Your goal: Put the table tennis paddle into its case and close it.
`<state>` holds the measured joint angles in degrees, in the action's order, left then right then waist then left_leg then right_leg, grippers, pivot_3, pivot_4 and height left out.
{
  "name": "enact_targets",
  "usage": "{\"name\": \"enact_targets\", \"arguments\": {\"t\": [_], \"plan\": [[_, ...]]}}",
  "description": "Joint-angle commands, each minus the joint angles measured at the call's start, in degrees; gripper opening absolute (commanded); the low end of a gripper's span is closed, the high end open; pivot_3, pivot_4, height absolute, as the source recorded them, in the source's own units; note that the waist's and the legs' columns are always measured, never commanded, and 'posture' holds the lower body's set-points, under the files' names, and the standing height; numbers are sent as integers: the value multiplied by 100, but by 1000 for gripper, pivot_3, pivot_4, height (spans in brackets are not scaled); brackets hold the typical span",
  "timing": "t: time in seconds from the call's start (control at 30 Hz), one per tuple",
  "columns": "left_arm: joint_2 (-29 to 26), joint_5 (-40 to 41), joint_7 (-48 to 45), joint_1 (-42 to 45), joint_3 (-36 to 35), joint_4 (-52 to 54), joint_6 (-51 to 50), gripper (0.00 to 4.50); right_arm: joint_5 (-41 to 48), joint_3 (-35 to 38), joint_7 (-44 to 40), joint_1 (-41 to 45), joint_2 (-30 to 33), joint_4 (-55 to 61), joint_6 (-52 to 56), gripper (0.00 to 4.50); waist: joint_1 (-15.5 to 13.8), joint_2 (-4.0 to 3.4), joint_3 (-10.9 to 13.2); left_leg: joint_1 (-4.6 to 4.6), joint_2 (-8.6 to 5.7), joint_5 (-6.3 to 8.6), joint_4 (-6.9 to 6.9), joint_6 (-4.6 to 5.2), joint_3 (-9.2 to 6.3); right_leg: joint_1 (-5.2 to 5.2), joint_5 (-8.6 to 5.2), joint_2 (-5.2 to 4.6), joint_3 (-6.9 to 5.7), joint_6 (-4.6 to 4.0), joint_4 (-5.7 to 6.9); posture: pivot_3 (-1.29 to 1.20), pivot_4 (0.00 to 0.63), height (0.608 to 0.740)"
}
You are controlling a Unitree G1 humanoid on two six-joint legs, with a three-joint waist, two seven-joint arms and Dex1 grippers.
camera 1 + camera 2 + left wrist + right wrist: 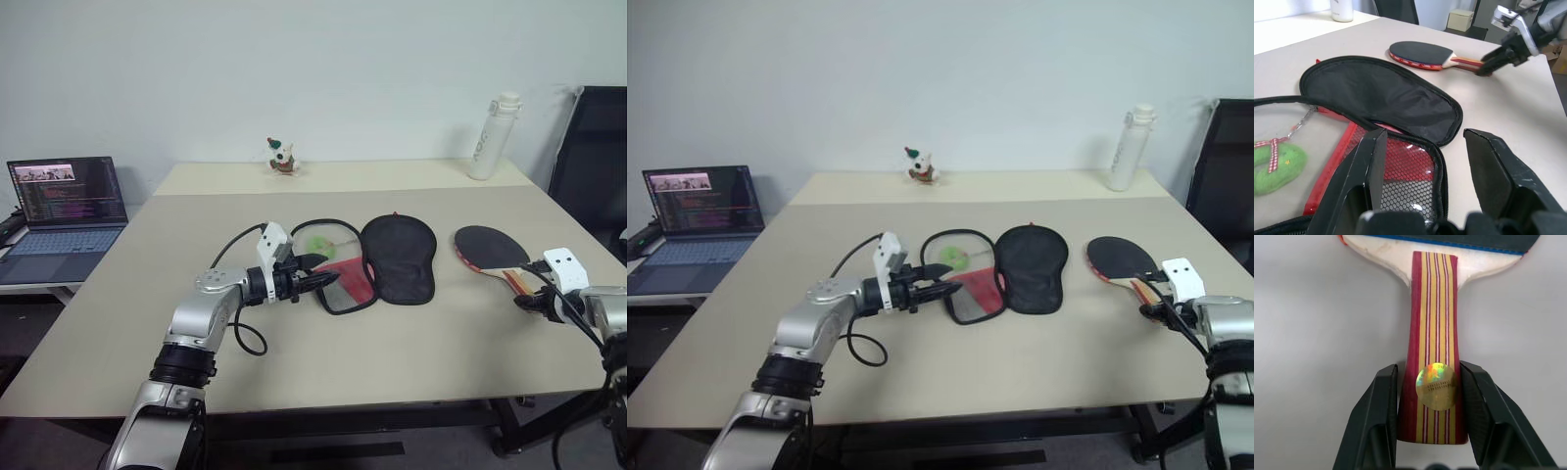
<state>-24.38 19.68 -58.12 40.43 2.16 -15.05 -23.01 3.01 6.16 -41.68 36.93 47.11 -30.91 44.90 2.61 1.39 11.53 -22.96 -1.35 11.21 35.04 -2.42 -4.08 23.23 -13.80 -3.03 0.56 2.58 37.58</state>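
- The surface (411, 343) carries everything.
- We see the case (377, 259) lying unzipped mid-surface, ready for loading; our left gripper (326, 281) rests at its mesh half, jaws open, likely to steady it.
- The table tennis paddle (495, 250) lies flat, well right of it; our right gripper (1427, 404) has its jaws pressed against the handle for lifting.

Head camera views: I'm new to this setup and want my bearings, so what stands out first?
The case lies unzipped and spread open mid-table, the left gripper at its near-left edge with jaws open. To its right lies the table tennis paddle, its striped handle between the right gripper's jaws. A lit laptop sits on a side stand to the left.
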Motion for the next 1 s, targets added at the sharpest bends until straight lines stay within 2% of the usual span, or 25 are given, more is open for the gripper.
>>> {"name": "enact_targets", "arguments": {"t": [0.03,0.17,0.33,0.5,0.7,1.0], "plan": [[38,53,-29,41,4,260,116,2704,419,486,-95,-1084,213,2008,1046,1449,-46,0,0,0,1,0,1,0,-1,1,-4,0,0,5,3,0,150,740],[95,28,-53,46,52,221,138,2704,844,1141,124,-2316,71,3887,2179,1449,-93,1,-2,4,2,0,8,0,-7,0,-10,1,-4,13,17,0,150,740],[129,27,-91,95,81,154,157,2704,1119,1456,425,-2832,-182,4895,2889,1447,-82,2,-2,6,2,0,34,1,-3,-5,-9,1,2,15,25,0,150,740],[177,6,-114,144,122,113,188,2704,1037,1392,790,-2451,-275,4382,2537,1447,-77,3,-2,-2,1,2,65,4,-1,-10,-6,1,3,20,31,0,150,740],[6,77,-341,19,137,273,54,2704,1016,1077,832,-2012,-149,3772,2063,3391,-74,3,-2,-4,-1,7,74,13,9,-9,-1,1,14,27,29,0,150,740],[-495,634,-1204,66,-2,724,-317,2704,1017,569,718,-1267,-156,2780,1526,3391,-80,5,0,-6,1,10,74,17,13,-6,-1,1,17,26,26,0,150,740]]}}
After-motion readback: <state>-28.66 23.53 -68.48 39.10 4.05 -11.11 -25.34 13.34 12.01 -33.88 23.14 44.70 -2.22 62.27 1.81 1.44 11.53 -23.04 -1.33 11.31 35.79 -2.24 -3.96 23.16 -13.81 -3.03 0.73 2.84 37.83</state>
